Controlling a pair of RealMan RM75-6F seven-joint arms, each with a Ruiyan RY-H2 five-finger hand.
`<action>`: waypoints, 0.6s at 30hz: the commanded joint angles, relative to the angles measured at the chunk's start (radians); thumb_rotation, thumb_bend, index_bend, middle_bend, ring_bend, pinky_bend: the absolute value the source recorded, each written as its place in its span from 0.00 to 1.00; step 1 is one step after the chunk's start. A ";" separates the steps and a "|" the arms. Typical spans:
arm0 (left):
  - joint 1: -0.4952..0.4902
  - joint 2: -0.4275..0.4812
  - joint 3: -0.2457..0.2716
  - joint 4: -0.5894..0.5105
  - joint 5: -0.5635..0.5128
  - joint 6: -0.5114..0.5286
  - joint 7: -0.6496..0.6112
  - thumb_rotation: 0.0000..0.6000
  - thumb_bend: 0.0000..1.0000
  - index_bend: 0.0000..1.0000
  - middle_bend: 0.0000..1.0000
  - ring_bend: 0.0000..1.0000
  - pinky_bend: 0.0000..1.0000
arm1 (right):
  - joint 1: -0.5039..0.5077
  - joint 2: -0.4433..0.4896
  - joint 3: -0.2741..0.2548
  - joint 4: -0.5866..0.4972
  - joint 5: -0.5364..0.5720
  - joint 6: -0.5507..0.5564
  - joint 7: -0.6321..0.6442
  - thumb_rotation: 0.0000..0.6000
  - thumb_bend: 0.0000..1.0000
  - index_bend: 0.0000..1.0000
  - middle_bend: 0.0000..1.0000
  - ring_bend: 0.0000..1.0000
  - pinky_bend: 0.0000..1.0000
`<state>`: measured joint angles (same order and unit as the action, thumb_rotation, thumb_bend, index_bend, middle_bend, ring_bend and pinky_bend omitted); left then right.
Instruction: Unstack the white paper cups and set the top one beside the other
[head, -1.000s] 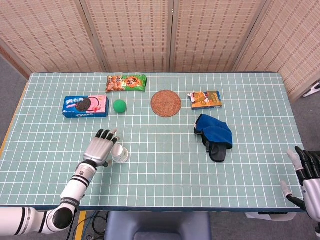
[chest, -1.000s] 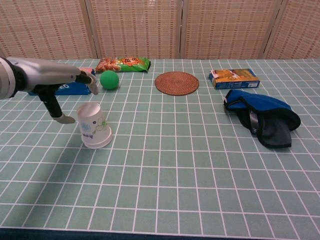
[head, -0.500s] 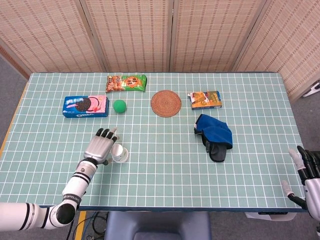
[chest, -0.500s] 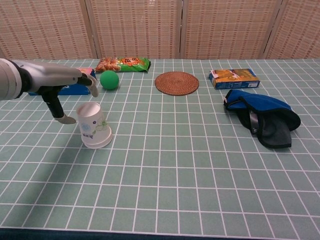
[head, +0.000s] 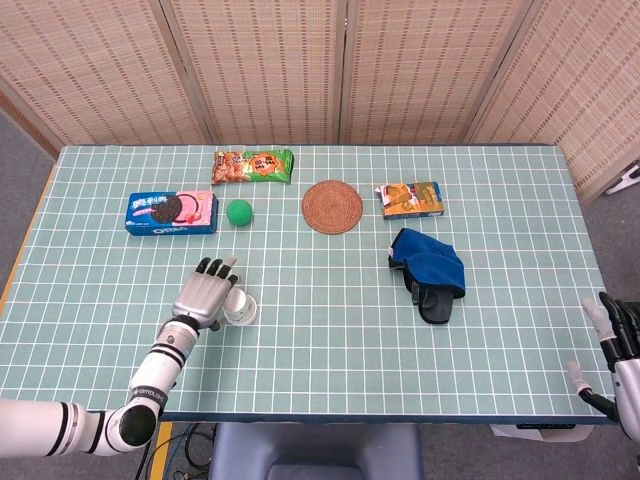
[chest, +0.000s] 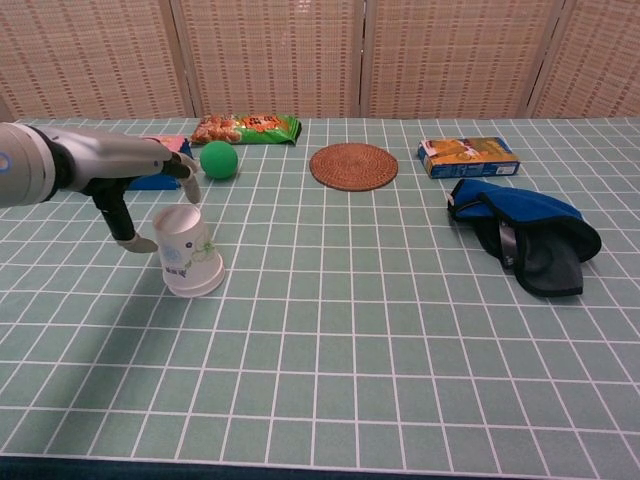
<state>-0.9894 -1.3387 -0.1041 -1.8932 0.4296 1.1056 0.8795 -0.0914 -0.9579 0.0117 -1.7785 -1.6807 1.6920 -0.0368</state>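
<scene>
White paper cups (chest: 188, 252) sit nested upside down left of the desk's (head: 320, 340) centre; left hand (head: 205, 295) hovers spread beside them, holding nothing. Unstacking hasn't started.

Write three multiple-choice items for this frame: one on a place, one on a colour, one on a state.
1. Where does the woven coaster lie?
A. between the green ball and the orange box
B. beside the paper cups
C. on the blue mitt

2. What colour is the ball?
A. red
B. green
C. white

3. How do the paper cups stand?
A. upright, mouth up
B. upside down, mouth on the table
C. crushed flat

Answers: 1 A, ball to its left, orange box to its right; 2 B, plainly green in both views; 3 B, wide rim down in the chest view.
</scene>
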 joint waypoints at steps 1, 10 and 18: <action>-0.003 0.001 0.003 -0.003 0.001 0.006 -0.002 1.00 0.30 0.26 0.00 0.00 0.00 | 0.001 0.001 -0.001 0.000 -0.001 -0.003 -0.001 1.00 0.34 0.01 0.00 0.00 0.00; -0.013 0.009 0.008 -0.020 -0.011 0.023 -0.005 1.00 0.29 0.28 0.00 0.00 0.00 | 0.004 0.002 0.001 -0.002 0.008 -0.009 -0.001 1.00 0.34 0.01 0.00 0.00 0.00; -0.023 0.008 0.012 -0.025 -0.016 0.034 -0.007 1.00 0.30 0.30 0.00 0.00 0.00 | 0.002 0.003 0.001 -0.002 0.005 -0.004 0.001 1.00 0.34 0.01 0.00 0.00 0.00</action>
<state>-1.0114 -1.3317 -0.0920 -1.9173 0.4142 1.1389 0.8726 -0.0894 -0.9546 0.0124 -1.7808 -1.6757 1.6880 -0.0361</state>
